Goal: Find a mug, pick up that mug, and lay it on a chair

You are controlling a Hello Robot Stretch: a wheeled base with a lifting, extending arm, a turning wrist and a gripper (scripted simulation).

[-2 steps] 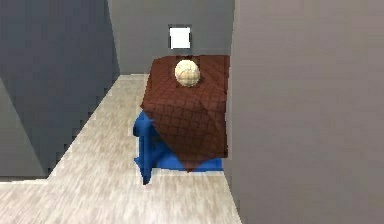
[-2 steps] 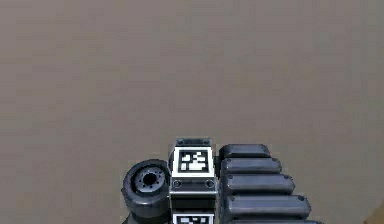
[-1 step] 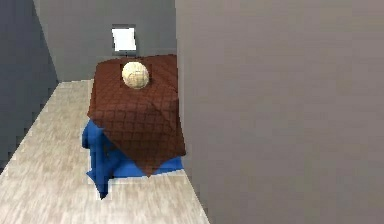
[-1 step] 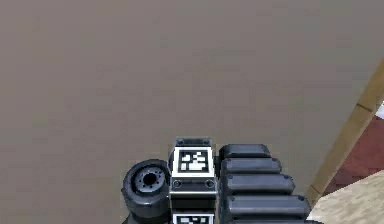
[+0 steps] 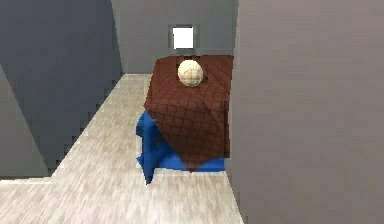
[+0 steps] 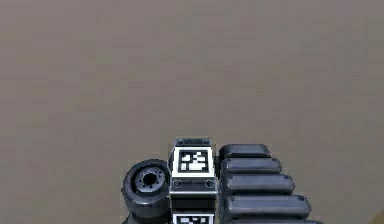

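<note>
Pincer point(image 6: 150, 190) shows as a dark round body low in the arm side view, just left of a white marker square point(image 6: 193, 165) and the dark arm point(image 6: 255, 185). Its far end is unclear, so whether it holds anything cannot be told. Behind stands a plain wall point(image 6: 150, 70). Ahead, a pale ball point(image 5: 190, 72) rests on a brown-draped bed point(image 5: 190, 115), with a blue shape point(image 5: 165, 150) beneath it.

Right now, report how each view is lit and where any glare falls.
Forward view: the white panel at the corridor's end is brightest, without glare; the left wall is darker than the right wall. Arm side view: the tan wall is evenly lit, no shadow or glare.
</note>
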